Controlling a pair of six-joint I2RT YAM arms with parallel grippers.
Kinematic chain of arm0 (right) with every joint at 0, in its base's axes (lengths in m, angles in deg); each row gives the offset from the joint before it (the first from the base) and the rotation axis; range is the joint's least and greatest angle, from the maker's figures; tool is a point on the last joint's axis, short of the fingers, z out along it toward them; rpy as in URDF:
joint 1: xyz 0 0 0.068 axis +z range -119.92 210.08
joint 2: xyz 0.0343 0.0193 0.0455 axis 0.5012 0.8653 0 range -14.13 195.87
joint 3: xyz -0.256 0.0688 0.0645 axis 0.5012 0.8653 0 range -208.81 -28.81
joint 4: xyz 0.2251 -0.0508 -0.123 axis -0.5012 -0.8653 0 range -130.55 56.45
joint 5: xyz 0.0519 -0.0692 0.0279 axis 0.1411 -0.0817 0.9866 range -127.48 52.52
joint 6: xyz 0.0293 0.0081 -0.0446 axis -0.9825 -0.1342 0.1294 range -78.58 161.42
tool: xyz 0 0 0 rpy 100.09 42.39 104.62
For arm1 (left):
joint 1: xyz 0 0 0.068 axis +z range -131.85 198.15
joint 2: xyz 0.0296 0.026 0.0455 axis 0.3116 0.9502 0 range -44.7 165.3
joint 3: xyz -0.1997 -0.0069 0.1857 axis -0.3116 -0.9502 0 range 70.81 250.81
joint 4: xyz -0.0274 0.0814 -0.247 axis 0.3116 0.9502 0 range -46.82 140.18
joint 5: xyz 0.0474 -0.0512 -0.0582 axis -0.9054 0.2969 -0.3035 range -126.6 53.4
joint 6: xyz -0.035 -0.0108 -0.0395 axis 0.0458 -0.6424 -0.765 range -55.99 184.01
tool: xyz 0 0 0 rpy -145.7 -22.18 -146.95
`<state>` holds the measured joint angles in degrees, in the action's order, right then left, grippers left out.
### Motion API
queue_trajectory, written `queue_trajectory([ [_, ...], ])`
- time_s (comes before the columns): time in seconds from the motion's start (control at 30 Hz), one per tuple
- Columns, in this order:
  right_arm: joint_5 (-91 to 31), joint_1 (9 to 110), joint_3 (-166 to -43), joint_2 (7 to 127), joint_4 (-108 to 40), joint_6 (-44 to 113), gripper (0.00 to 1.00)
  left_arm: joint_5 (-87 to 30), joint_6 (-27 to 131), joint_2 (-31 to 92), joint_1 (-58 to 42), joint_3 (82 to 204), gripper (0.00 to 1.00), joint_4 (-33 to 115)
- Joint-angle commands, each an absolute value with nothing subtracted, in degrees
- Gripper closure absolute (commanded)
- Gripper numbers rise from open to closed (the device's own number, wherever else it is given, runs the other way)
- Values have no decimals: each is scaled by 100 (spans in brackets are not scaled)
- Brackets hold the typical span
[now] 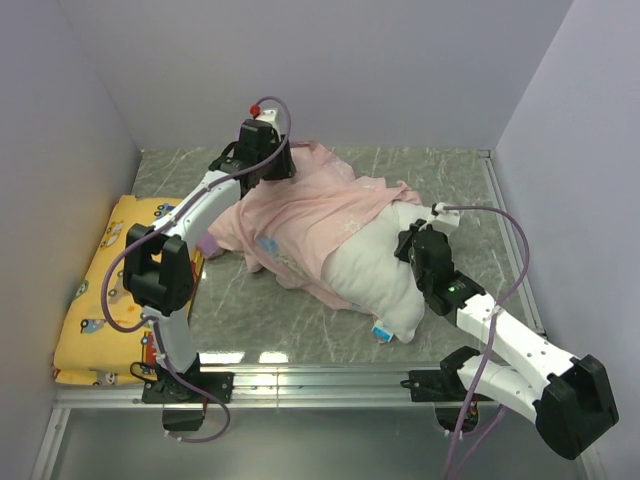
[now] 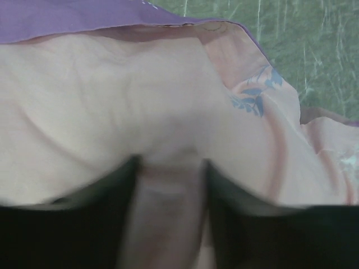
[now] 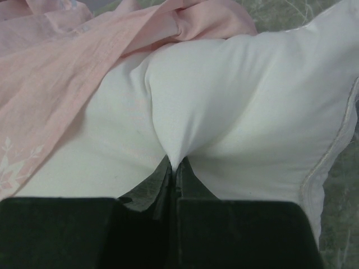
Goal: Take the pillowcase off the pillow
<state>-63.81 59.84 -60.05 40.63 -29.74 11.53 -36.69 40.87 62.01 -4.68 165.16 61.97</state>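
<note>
Right gripper point(image 3: 175, 168) pinches pillow point(image 1: 375, 280), lower right | left gripper point(image 1: 278, 165) closes on pillowcase point(image 1: 300, 215), upper centre | you'd pull up-left along that diagonal, away from pillow.

The top view is bright and evenly lit from above, with soft, short shadows and pale glare patches on the table point(image 1: 250, 312) at lower centre. The left wrist view is blurred near the fingers, the pillowcase point(image 2: 112, 112) too near the lens. The right wrist view is sharper, the pillow point(image 3: 252, 101) bright white with grey-shaded creases above a near-black bottom edge.
</note>
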Motion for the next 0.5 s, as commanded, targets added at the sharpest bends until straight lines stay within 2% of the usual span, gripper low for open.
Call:
queue_trajectory([
  [0.0, -6604, 6040, -6317, 3957, -3433, 1329, 100, -3642, 4142, 6296, -496, 16837, 61, 6322],
  [0.1, -6762, 6040, -6554, 3940, -3741, 1329, 100, -4176, 4072, 6393, -496, 17003, 100, 6392],
  [0.33, -7263, 5909, -7205, 3800, -4786, 1312, 100, -4854, 3695, 6367, 21, 17627, 100, 6717],
  [0.47, -7072, 5234, -7495, 3580, -5306, 1276, 100, -5021, 3395, 6200, 732, 17698, 100, 6831],
])
